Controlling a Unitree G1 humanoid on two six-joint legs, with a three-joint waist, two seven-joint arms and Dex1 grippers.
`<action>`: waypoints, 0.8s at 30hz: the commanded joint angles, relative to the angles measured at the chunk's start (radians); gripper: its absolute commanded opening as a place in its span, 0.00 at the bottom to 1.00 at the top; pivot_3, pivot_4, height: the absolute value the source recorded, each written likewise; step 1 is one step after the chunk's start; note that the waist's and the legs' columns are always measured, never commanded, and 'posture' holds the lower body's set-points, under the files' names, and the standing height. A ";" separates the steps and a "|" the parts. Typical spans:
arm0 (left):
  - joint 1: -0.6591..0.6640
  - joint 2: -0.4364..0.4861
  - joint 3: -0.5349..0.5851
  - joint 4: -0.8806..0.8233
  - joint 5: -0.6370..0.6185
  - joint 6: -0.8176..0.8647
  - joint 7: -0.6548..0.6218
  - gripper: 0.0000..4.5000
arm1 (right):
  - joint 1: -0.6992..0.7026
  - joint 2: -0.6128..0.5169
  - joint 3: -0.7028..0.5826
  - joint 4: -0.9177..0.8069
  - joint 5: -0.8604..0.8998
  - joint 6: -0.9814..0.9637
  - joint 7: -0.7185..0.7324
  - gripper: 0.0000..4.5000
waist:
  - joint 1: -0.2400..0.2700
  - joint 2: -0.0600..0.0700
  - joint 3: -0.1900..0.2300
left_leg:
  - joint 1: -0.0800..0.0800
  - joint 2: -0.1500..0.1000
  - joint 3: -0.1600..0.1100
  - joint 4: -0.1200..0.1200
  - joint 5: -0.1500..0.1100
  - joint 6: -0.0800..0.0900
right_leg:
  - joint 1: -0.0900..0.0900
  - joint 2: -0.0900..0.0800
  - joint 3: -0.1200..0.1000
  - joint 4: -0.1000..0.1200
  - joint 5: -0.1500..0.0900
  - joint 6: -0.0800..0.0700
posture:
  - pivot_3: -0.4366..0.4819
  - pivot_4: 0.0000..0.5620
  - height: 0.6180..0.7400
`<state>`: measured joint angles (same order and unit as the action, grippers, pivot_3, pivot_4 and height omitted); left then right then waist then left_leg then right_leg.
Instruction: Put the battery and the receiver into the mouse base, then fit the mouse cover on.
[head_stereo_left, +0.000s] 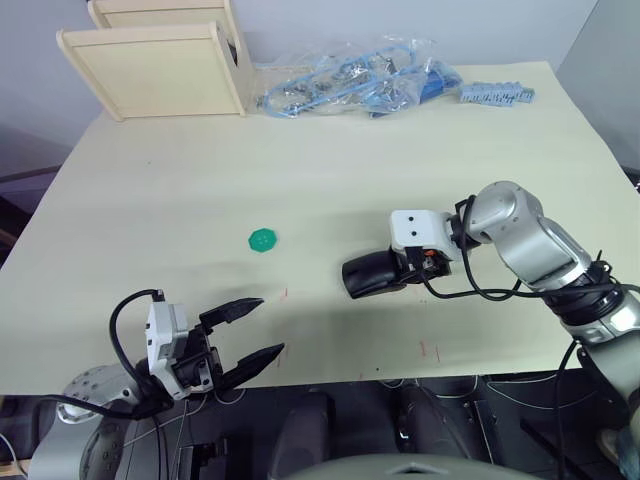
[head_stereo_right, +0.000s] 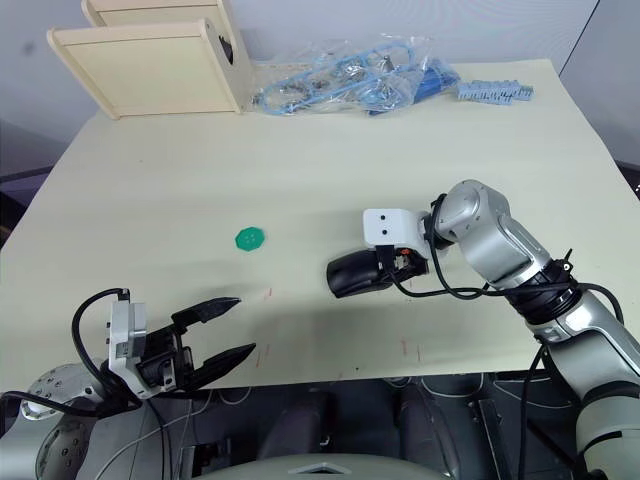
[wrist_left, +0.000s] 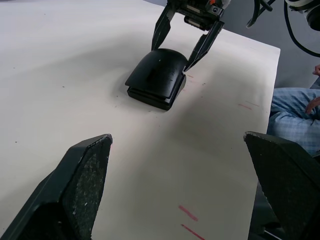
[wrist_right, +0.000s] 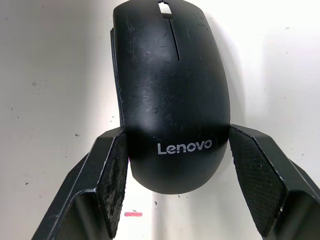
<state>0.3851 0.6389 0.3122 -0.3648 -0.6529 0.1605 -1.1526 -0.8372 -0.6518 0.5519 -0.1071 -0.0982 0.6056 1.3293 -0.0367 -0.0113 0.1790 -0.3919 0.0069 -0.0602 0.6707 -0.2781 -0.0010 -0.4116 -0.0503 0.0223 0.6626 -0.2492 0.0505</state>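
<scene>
Mouse cover (wrist_right: 172, 95) fitted on mouse base (wrist_left: 150, 96), mid-worktop (head_stereo_left: 330, 160); "Lenovo" in white lettering near cover's rear end. R hand (wrist_right: 175, 175) straddles rear, fingers (wrist_right: 112, 180) at both sides, contact unclear. L hand (head_stereo_left: 255, 328) open, empty, at near worktop edge. Green disc (head_stereo_left: 263, 240) well apart.

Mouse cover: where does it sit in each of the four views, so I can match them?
Left eye view: mouse cover right of centre, between the right gripper jaws.
Right eye view: just right of centre.
Left wrist view: upper middle, with the right gripper above it.
Right wrist view: centre, Lenovo logo showing, a jaw on each side.
Shared landmark: the right gripper's black jaws straddling the cover.
</scene>
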 joint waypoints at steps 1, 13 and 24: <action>0.011 0.003 0.012 -0.029 -0.005 -0.018 -0.005 1.00 | -0.013 -0.016 0.001 -0.022 -0.010 -0.020 0.009 0.69 | 0.000 0.000 0.000 | 0.000 0.000 0.000 0.000 0.000 0.000 | 0.000 0.000 0.000 0.000 0.000 0.000 | 0.48 0.27 1.00; 0.007 0.002 0.010 -0.024 -0.004 -0.021 -0.007 1.00 | -0.011 -0.017 0.007 -0.010 -0.018 -0.026 0.007 0.69 | 0.000 0.000 0.000 | 0.000 0.000 0.000 0.000 0.000 0.000 | 0.000 0.000 0.000 0.000 0.000 0.000 | 0.48 0.27 1.00; 0.017 -0.001 0.011 -0.030 -0.003 -0.025 -0.002 1.00 | -0.008 -0.007 0.016 -0.024 -0.017 0.008 -0.001 0.69 | 0.000 0.000 0.000 | 0.000 0.000 0.000 0.000 0.000 0.000 | 0.000 0.000 0.000 0.000 0.000 0.000 | 0.48 0.27 1.00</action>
<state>0.3964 0.6387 0.3122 -0.3648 -0.6513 0.1567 -1.1529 -0.8371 -0.6598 0.5729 -0.1055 -0.1141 0.6090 1.3266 -0.0365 -0.0112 0.1790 -0.3918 0.0069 -0.0603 0.6707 -0.2781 -0.0010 -0.4116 -0.0503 0.0223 0.6626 -0.2492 0.0505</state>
